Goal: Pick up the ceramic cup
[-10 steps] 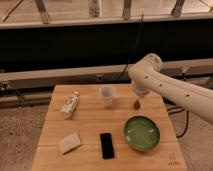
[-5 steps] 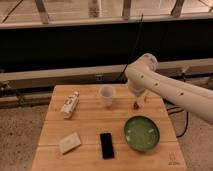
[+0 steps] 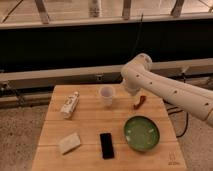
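The ceramic cup (image 3: 106,95) is small, white and handleless. It stands upright on the wooden table (image 3: 90,127), near the middle of the back edge. My white arm reaches in from the right and bends down over the back of the table. My gripper (image 3: 128,92) is at the arm's lower end, just right of the cup and about level with it. It is not touching the cup as far as I can see.
A white bottle with a label (image 3: 69,104) lies at the back left. A pale sponge (image 3: 68,143) and a black phone (image 3: 106,145) lie at the front. A green bowl (image 3: 141,133) sits at the front right. A small red-brown object (image 3: 139,102) lies right of the gripper.
My arm has shifted left, bringing the gripper closer to the cup. The things on the table have not moved.
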### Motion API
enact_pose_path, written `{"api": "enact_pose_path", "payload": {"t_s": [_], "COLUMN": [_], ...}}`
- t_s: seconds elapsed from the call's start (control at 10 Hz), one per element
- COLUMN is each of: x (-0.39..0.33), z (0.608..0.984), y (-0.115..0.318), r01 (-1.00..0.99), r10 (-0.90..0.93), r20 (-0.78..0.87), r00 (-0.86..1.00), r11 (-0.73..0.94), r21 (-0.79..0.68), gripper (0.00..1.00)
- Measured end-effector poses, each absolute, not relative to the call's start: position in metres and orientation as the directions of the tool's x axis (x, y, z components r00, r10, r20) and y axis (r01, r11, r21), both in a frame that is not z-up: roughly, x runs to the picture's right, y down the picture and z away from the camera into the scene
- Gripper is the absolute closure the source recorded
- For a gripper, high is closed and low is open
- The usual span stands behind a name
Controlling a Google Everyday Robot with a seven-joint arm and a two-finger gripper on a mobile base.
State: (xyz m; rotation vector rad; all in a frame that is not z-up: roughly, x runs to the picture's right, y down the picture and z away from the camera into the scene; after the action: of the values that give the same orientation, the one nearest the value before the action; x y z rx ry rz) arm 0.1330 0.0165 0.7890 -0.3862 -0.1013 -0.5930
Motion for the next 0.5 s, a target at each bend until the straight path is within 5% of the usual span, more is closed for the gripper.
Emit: {"api": "enact_pose_path", "payload": {"t_s": [0.5], "x": [0.111], "z": [0.806], "y": [0.021], "r01": [0.621], "r10": [-0.566], "r20": [0.255], "r00": [0.784], "r11": [0.72], "r21": [-0.309], "gripper": [0.2]}}
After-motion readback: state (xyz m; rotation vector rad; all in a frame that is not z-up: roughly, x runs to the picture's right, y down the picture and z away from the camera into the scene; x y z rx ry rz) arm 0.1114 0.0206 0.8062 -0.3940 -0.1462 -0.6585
